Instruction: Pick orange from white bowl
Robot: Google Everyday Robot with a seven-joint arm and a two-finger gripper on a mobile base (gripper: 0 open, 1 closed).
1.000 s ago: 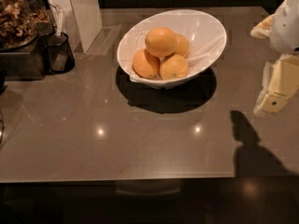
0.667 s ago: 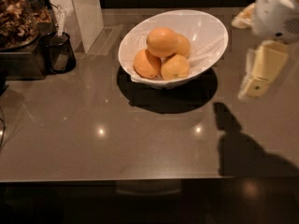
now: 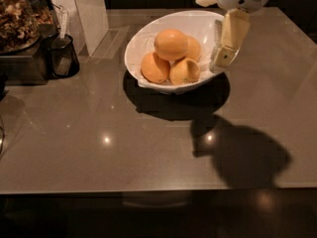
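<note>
The white bowl [image 3: 148,33] stands at the back middle of the grey table, its rim slanted. It holds several oranges. The orange [image 3: 171,43], the biggest, lies on top of the pile. Three smaller ones lie around it, at the left [image 3: 154,67], the front [image 3: 184,71] and the right [image 3: 194,47]. My gripper [image 3: 221,61] hangs from the white arm head at the top right. It points down over the bowl's right rim, just right of the oranges and apart from them. It holds nothing that I can see.
A small black cup [image 3: 62,57] with a utensil in it stands at the left, next to a white upright panel [image 3: 90,9]. A container of brown dried matter [image 3: 17,14] sits at the far left. The table's front edge [image 3: 148,190] runs across the bottom.
The gripper has moved left from over the table's right side to the bowl's right rim. Its shadow on the table moved left with it. The oranges have not moved.
</note>
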